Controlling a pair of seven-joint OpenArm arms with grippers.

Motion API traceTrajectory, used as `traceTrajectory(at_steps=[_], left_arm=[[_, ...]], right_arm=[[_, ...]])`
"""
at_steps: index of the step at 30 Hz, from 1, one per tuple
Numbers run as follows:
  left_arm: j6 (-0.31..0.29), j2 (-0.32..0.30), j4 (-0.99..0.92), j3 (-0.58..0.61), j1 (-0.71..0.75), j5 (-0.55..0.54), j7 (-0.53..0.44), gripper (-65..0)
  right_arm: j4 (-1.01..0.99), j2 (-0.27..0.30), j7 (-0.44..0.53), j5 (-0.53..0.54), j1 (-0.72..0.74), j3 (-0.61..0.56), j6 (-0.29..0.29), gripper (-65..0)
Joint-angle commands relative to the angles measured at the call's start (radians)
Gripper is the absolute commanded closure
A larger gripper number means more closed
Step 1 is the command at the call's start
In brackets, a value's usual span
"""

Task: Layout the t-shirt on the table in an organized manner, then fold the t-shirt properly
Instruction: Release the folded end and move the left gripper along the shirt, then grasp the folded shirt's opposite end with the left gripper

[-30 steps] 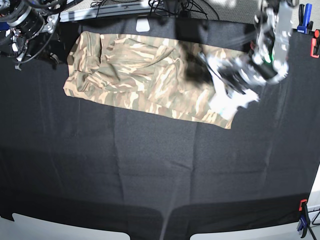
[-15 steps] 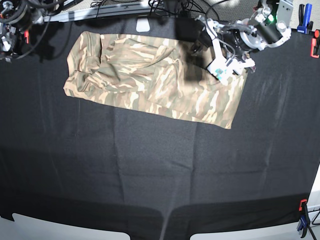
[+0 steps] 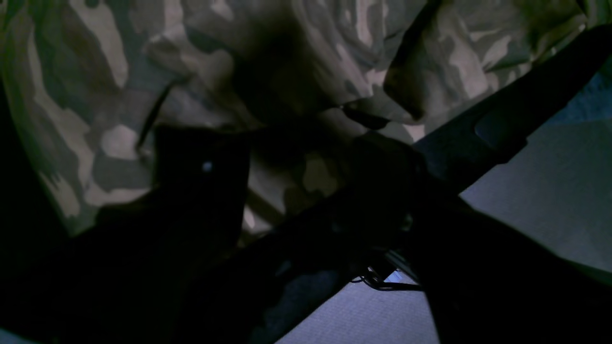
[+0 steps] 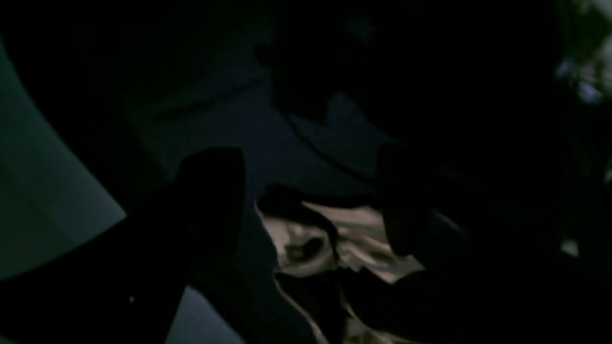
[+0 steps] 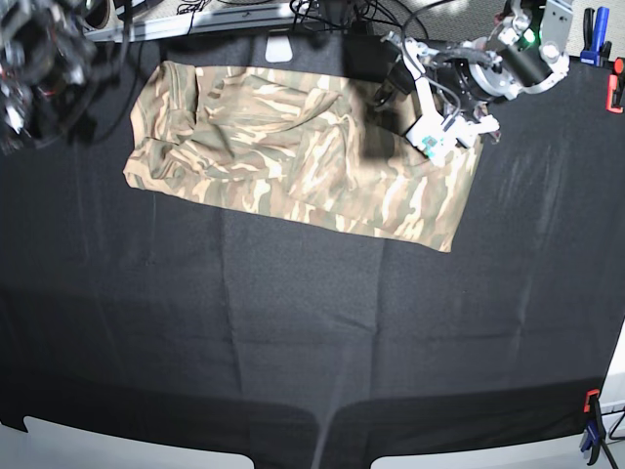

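I see the camouflage t-shirt (image 5: 298,156) crumpled at the table's (image 5: 293,342) twelve o'clock; laying flat and all folds remain; left gripper (image 5: 395,93) jaws apart over it, right gripper (image 4: 306,200) jaws wide apart, empty

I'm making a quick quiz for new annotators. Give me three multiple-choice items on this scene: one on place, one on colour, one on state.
1. Where does the t-shirt lie on the table?
A. along the far edge
B. at the near edge
C. hanging off the side

2. What covers the table?
A. white paper
B. black cloth
C. bare wood

3. How is the left gripper placed?
A. parked off the table
B. raised over the shirt's end
C. raised, carrying the shirt

Answers: 1 A, the shirt sits at the top of the base view; 2 B, matte black fabric with creases; 3 B, it hangs over the camouflage cloth.
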Motion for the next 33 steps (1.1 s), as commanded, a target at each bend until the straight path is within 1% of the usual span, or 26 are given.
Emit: traceTrajectory(at_steps=[1, 5, 6, 8, 11, 13, 18, 21, 24, 29, 30, 31, 33], left_arm=[[0.001, -0.003, 0.019, -0.003, -0.002, -0.01, -0.02, -33.5], [0.001, -0.003, 0.019, -0.003, -0.002, -0.01, -0.02, -33.5], [0.001, -0.003, 0.019, -0.003, -0.002, -0.01, -0.02, -33.5], [0.001, -0.003, 0.019, -0.003, -0.002, -0.01, -0.02, -33.5], [0.001, -0.003, 0.019, -0.003, -0.002, -0.01, -0.02, -33.5], [0.001, -0.003, 0.019, -0.003, -0.002, -0.01, -0.02, -33.5], [0.001, -0.003, 0.019, -0.003, -0.002, -0.01, -0.016, -33.5], [0.001, -0.003, 0.021, -0.003, -0.002, -0.016, -0.016, -33.5], [-0.001, -0.003, 0.06, -0.003, -0.002, -0.044, -0.018, -33.5], [-0.003, -0.003, 0.238, -0.003, -0.002, -0.043, -0.048, -33.5], [-0.003, -0.003, 0.238, -0.001, -0.002, -0.045, -0.061, -33.5], [-0.011, -0.003, 0.238, 0.005, -0.008, -0.058, -0.096, -33.5], [-0.017, -0.003, 0.238, 0.044, -0.013, -0.056, -0.106, -33.5]], right_arm=[[-0.021, 0.009, -0.02, 0.027, 0.02, 0.004, 0.005, -41.6], [-0.117, 0.009, -0.149, 0.227, 0.061, 0.004, 0.005, -41.5], [-0.121, 0.01, -0.159, 0.261, 0.067, 0.004, 0.005, -41.5], [-0.121, 0.013, -0.159, 0.282, 0.073, 0.004, 0.005, -41.5], [-0.121, 0.026, -0.159, 0.28, 0.072, 0.004, 0.005, -41.5], [-0.121, 0.027, -0.157, 0.254, 0.072, 0.004, 0.005, -41.5], [-0.121, 0.037, -0.153, 0.097, 0.069, 0.004, 0.005, -41.5], [-0.121, 0.055, -0.152, 0.048, 0.048, 0.004, 0.005, -41.5], [-0.12, 0.085, -0.146, 0.05, 0.025, 0.004, 0.005, -41.5], [-0.118, 0.153, -0.148, 0.053, 0.025, 0.033, 0.005, -41.5], [-0.118, 0.165, -0.153, 0.053, 0.025, 0.045, 0.005, -41.5], [-0.117, 0.177, -0.156, 0.054, 0.025, 0.057, 0.005, -41.5], [-0.115, 0.192, -0.156, 0.077, 0.008, 0.074, 0.005, -41.5]])
